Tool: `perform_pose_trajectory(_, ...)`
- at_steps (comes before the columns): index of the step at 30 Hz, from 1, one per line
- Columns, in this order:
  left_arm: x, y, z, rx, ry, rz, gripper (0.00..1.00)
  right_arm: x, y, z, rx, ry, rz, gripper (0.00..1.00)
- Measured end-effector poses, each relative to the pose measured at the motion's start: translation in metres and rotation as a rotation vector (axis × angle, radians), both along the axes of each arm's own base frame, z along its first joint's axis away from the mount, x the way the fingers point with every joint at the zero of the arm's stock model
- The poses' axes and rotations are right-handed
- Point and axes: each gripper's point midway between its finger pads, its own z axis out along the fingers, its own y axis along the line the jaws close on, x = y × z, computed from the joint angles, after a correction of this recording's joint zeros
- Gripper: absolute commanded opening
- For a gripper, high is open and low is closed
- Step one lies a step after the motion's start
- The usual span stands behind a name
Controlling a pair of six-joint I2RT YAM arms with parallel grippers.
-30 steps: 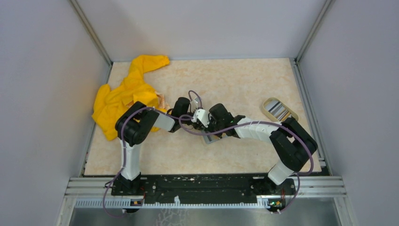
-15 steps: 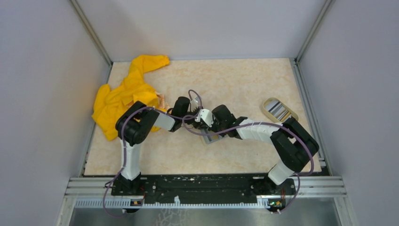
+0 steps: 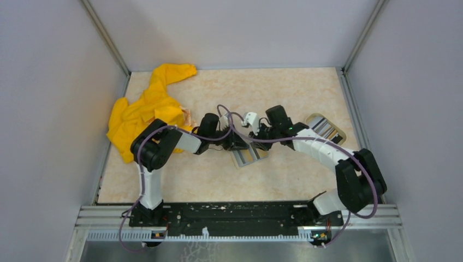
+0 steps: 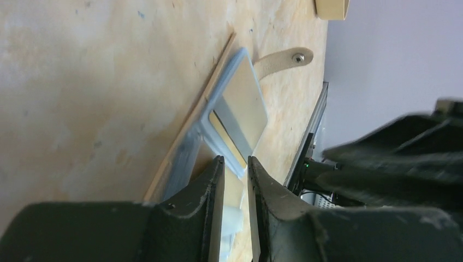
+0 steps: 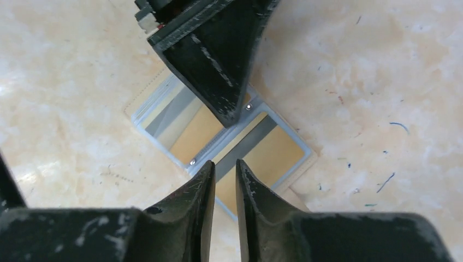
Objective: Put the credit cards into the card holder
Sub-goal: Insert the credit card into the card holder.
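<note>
Two grippers over one wallet: the card holder [image 3: 249,156] lies open and flat, and the left gripper [image 3: 238,145] has its tips planted on the middle fold, fingers nearly pressed together (whether they nip the fold or merely pin it, I can't tell). Just above hangs the right gripper [image 5: 224,170], pads almost touching, nothing visible between them. The holder sits at its 12 o'clock in the wrist view. Shiny panels in the slots may be cards already seated. More credit cards [image 3: 322,126] wait in the oval dish [image 3: 342,133], roughly 3 o'clock from the right gripper. My read: between cards — next, spread those fingers and fetch one from the dish, left letting go of the holder and drawing back.
</note>
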Motion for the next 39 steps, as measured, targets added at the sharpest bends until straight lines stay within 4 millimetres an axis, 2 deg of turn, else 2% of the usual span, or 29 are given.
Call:
perform_pose_trajectory(3, -0.005, 0.008, 0.008, 0.01, -0.039, 0.012, 0.28, -0.001, -0.005, 0.023, 0.107, 0.047, 0.039, 0.35)
perform_pose_trajectory(5, -0.007, 0.012, 0.021, 0.005, -0.091, 0.018, 0.29, -0.007, -0.006, 0.029, 0.151, 0.081, 0.064, 0.41)
perform_pose_trajectory(7, -0.009, 0.017, 0.042, -0.009, -0.164, 0.023, 0.29, -0.017, -0.005, 0.03, 0.182, 0.128, 0.092, 0.42)
perform_pose_trajectory(10, -0.011, 0.027, 0.086, -0.035, -0.334, 0.039, 0.3, -0.029, -0.002, 0.029, 0.215, 0.194, 0.117, 0.43)
perform_pose_trajectory(12, -0.012, 0.037, 0.123, -0.052, -0.474, 0.062, 0.42, -0.032, -0.002, 0.023, 0.227, 0.243, 0.111, 0.43)
perform_pose_trajectory(14, -0.016, 0.049, 0.152, -0.059, -0.594, 0.097, 0.6, -0.03, -0.007, 0.014, 0.229, 0.294, 0.077, 0.43)
perform_pose_trajectory(17, -0.024, 0.079, 0.187, -0.047, -0.761, 0.2, 0.98, -0.023, -0.018, -0.001, 0.218, 0.359, -0.001, 0.43)
perform_pose_trajectory(18, -0.026, 0.088, 0.191, -0.039, -0.797, 0.232, 0.99, -0.021, -0.022, -0.005, 0.21, 0.373, -0.027, 0.43)
perform_pose_trajectory(19, -0.028, 0.097, 0.192, -0.028, -0.82, 0.268, 0.99, -0.019, -0.025, -0.009, 0.203, 0.384, -0.048, 0.43)
perform_pose_trajectory(21, -0.032, 0.113, 0.18, 0.004, -0.823, 0.329, 0.99, -0.017, -0.031, -0.014, 0.19, 0.402, -0.083, 0.43)
perform_pose_trajectory(26, -0.051, 0.133, 0.119, 0.062, -0.704, 0.362, 0.99, -0.012, -0.034, -0.023, 0.163, 0.44, -0.133, 0.43)
perform_pose_trajectory(30, -0.065, 0.133, 0.086, 0.043, -0.573, 0.349, 0.98, -0.006, -0.038, -0.032, 0.133, 0.459, -0.185, 0.43)
perform_pose_trajectory(35, -0.072, 0.123, 0.07, 0.007, -0.46, 0.319, 0.93, -0.003, -0.045, -0.04, 0.093, 0.47, -0.252, 0.43)
perform_pose_trajectory(39, -0.075, 0.116, 0.059, -0.009, -0.393, 0.297, 0.86, -0.001, -0.047, -0.043, 0.08, 0.474, -0.282, 0.43)
